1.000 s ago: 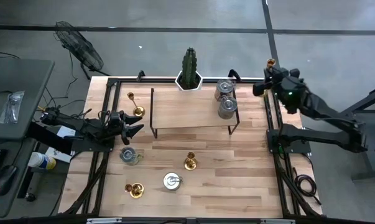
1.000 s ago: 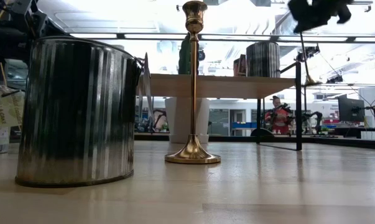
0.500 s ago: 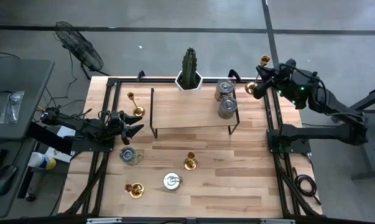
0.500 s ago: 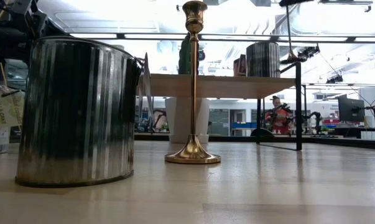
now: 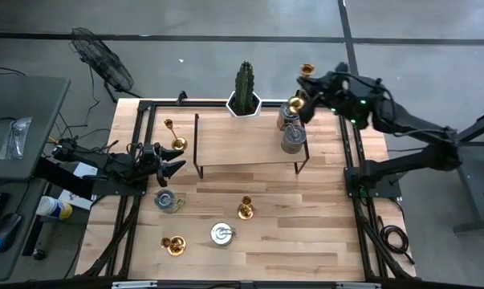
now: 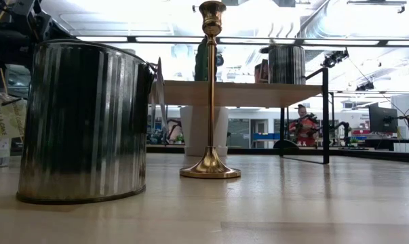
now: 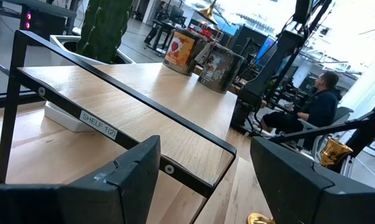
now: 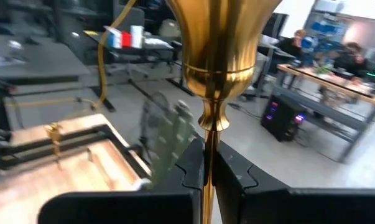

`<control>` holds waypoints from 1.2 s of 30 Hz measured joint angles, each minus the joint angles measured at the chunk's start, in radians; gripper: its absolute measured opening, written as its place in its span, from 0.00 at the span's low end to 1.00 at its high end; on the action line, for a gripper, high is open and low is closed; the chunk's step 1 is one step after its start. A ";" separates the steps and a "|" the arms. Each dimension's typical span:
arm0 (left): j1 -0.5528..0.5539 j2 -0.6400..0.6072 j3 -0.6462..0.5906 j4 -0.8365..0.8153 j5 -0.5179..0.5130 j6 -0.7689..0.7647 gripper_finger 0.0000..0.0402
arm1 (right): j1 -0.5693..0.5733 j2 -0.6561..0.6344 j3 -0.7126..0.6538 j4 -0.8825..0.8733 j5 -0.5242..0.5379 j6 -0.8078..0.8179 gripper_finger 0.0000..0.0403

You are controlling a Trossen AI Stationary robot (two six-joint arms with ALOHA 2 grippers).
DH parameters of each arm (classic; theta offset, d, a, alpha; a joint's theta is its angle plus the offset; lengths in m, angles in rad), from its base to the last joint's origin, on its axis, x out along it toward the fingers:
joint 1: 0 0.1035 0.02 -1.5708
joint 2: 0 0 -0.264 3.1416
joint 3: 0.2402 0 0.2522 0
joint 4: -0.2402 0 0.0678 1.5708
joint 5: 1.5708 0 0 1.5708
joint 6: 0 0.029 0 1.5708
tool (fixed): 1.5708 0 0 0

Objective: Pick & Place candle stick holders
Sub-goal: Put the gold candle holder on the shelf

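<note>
Four candle stick holders are in view from above, and the one that matters is in my right gripper (image 5: 312,90), its fingers clamped on the thin stem of the held holder (image 5: 301,88). In the right wrist view that stem (image 8: 209,155) runs up the picture from between the closed fingers to the flared end, so the long axis lies across the fingers' reach. From overhead the held piece hangs over the far right end of the shelf (image 5: 250,143), just beside the two silver tins (image 5: 290,127) and near the cactus (image 5: 244,87). As I judge it, the coming move depends on getting that axis upright with the base over bare shelf, clear of the tins (tight there). The other three sit on the table: a tall holder (image 5: 245,208), a short holder (image 5: 173,245) at the near left, and a holder (image 5: 173,135) at the far left. My left gripper (image 5: 174,163) waits open by that last one, well away from the shelf's right end
</note>
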 joint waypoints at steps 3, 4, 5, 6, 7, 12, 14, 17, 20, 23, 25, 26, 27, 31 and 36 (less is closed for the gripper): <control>0.000 0.000 0.000 0.000 0.000 0.000 0.61 | 0.000 0.073 0.023 0.071 -0.060 0.019 0.02; 0.000 0.000 0.000 0.000 0.000 0.000 0.61 | 0.000 0.097 0.030 0.090 -0.080 0.026 0.02; 0.000 0.000 0.000 0.000 0.000 0.000 0.61 | 0.000 0.121 0.036 0.107 -0.103 0.028 0.02; 0.000 0.000 0.000 0.000 0.000 0.000 0.61 | 0.000 0.144 0.043 0.122 -0.122 0.029 0.02; 0.000 0.000 0.000 0.000 0.000 0.000 0.61 | 0.000 0.166 0.047 0.139 -0.137 0.031 0.02; 0.000 0.000 0.000 0.000 0.000 0.000 0.61 | -0.001 0.258 0.058 0.223 -0.202 0.101 0.02; 0.000 0.000 0.000 0.000 0.000 0.000 0.61 | 0.000 0.289 0.058 0.250 -0.197 0.126 0.02; 0.000 0.000 0.000 0.000 0.000 0.000 0.61 | 0.005 0.328 0.058 0.280 -0.173 0.167 0.02; 0.000 0.000 0.000 0.000 0.000 0.000 0.61 | 0.010 0.366 0.058 0.304 -0.161 0.209 0.02; 0.000 0.000 0.000 0.000 0.000 0.000 0.61 | 0.021 0.404 0.058 0.336 -0.137 0.230 0.02; 0.000 0.000 0.000 0.000 0.000 0.000 0.61 | 0.027 0.431 0.058 0.364 -0.135 0.233 0.02; 0.000 0.000 0.000 0.000 0.000 0.000 0.61 | 0.030 0.440 0.058 0.376 -0.135 0.233 0.02; 0.000 0.000 0.000 0.000 0.000 0.000 0.61 | 0.033 0.451 0.058 0.388 -0.134 0.233 0.02; 0.000 0.000 0.000 0.000 0.000 0.000 0.61 | 0.037 0.476 0.058 0.396 -0.134 0.255 0.02; 0.000 0.000 0.000 0.000 0.000 0.000 0.61 | 0.037 0.515 0.060 0.424 -0.121 0.257 0.02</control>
